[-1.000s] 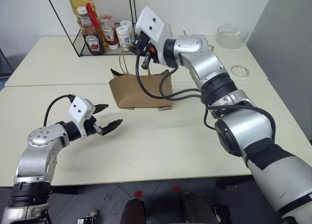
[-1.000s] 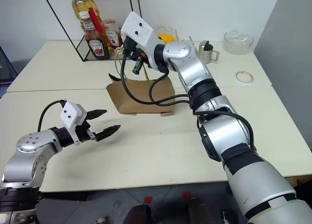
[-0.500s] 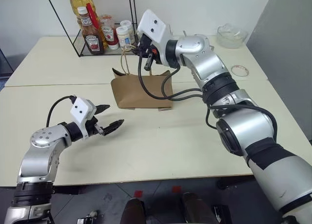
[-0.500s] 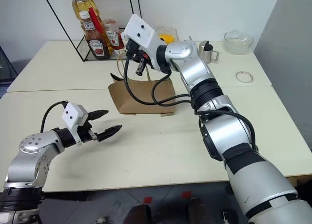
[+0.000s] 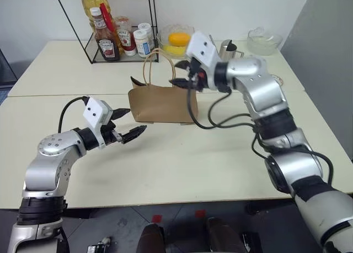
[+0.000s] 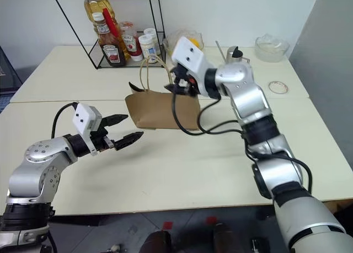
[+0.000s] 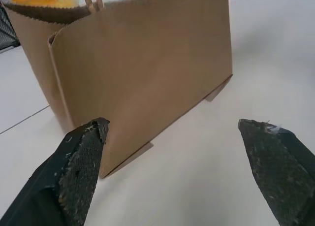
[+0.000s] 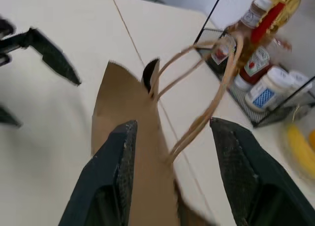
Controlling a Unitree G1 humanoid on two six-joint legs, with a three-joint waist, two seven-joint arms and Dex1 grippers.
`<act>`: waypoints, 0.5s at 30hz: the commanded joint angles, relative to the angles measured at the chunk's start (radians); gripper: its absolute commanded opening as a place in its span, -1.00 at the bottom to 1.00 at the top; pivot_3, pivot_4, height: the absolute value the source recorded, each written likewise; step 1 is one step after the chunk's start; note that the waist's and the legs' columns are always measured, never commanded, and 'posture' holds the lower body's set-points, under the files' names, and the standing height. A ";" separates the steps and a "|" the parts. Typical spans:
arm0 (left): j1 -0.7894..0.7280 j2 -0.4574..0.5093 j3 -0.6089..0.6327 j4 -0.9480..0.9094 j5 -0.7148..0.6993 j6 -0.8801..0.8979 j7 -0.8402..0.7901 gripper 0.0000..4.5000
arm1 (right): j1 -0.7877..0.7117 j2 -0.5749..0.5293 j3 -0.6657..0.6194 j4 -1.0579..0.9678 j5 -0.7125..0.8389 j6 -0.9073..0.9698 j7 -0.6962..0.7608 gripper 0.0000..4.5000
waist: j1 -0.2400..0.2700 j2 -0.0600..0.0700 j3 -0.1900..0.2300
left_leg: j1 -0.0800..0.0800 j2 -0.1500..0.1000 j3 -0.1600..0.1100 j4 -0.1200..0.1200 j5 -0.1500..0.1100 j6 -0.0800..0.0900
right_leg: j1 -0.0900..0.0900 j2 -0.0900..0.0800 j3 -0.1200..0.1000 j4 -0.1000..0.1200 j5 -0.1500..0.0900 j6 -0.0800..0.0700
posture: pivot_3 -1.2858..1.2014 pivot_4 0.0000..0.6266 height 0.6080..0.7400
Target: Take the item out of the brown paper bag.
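Note:
The brown paper bag (image 5: pixel 160 104) stands upright on the cream table (image 5: pixel 182 159), its two cord handles (image 5: pixel 157 63) looped above its mouth. The item is hidden, out of sight inside the bag. My right gripper (image 5: pixel 185 82) hovers at the right end of the bag's top edge. In the right wrist view its fingers (image 8: pixel 112 177) stand apart, the gripper (image 8: pixel 173 123) open, with a loose handle (image 8: pixel 206 113) just beyond them. My left gripper (image 5: pixel 128 123) is open and level, a short way left of the bag's front face (image 7: pixel 147 63), nothing between its fingers (image 7: pixel 81 167).
A wire rack (image 5: pixel 110 32) with sauce bottles and jars stands behind the bag at the back left. A glass bowl with an orange fruit (image 5: pixel 177 39), a metal cup (image 5: pixel 226 46) and a clear bowl (image 5: pixel 263 41) line the back. A thin ring (image 6: pixel 276 87) lies at the right.
My right gripper has let go of the bag's handle, opened, and dropped back to the right end of the bag's top. My left gripper has risen slightly toward the bag.

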State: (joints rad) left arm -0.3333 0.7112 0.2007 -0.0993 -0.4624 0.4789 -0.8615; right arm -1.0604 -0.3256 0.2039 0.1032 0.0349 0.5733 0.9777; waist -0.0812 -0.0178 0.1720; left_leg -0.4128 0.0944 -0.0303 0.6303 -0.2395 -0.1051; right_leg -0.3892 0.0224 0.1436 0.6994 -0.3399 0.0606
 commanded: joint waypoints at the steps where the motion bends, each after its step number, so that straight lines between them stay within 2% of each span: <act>1: -0.045 0.028 0.040 -0.063 -0.079 0.073 -0.014 1.00 | 0.100 -0.066 -0.063 -0.331 0.105 0.202 0.002 0.08 | 0.000 0.000 0.000 | 0.000 0.000 0.000 0.000 0.000 0.000 | 0.000 0.000 0.000 0.000 0.000 0.000 | 0.03 -0.52 1.00; 2: -0.054 0.035 0.043 -0.068 -0.094 0.091 -0.019 1.00 | 0.132 -0.085 -0.074 -0.395 0.128 0.246 -0.006 0.08 | 0.000 0.000 0.000 | 0.000 0.000 -0.001 0.000 0.000 0.000 | 0.000 0.000 -0.001 0.000 0.000 0.000 | 0.03 -0.52 1.00; 5: -0.105 0.058 0.044 -0.059 -0.130 0.132 -0.041 0.72 | 0.245 -0.125 -0.151 -0.586 0.228 0.385 -0.036 0.09 | 0.001 0.000 0.000 | -0.001 0.000 -0.002 0.001 -0.001 0.003 | 0.000 0.000 -0.002 0.000 0.000 0.000 | 0.03 -0.52 1.00; 10: -0.299 0.065 0.023 0.078 -0.102 0.121 -0.027 0.01 | 0.429 -0.116 -0.225 -0.799 0.274 0.431 -0.178 0.09 | 0.007 0.000 0.000 | -0.002 -0.001 -0.005 0.003 -0.001 0.003 | 0.001 0.001 -0.004 -0.001 0.000 0.000 | 0.03 -0.52 1.00; 15: -0.507 0.068 -0.070 0.349 0.084 -0.091 -0.028 -0.72 | 0.547 -0.131 -0.193 -0.908 0.257 0.383 -0.285 0.09 | 0.013 0.000 0.000 | -0.002 -0.002 -0.007 0.005 -0.001 0.003 | 0.002 0.001 -0.004 -0.001 0.000 0.000 | 0.03 -0.52 1.00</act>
State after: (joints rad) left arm -0.7941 0.7633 0.1452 0.1925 -0.4396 0.4710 -0.8872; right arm -0.5159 -0.4493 0.0141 -0.7437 0.2947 0.9821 0.7252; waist -0.0684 -0.0179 0.1719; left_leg -0.4152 0.0924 -0.0374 0.6352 -0.2408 -0.1025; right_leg -0.3874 0.0232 0.1391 0.6985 -0.3401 0.0609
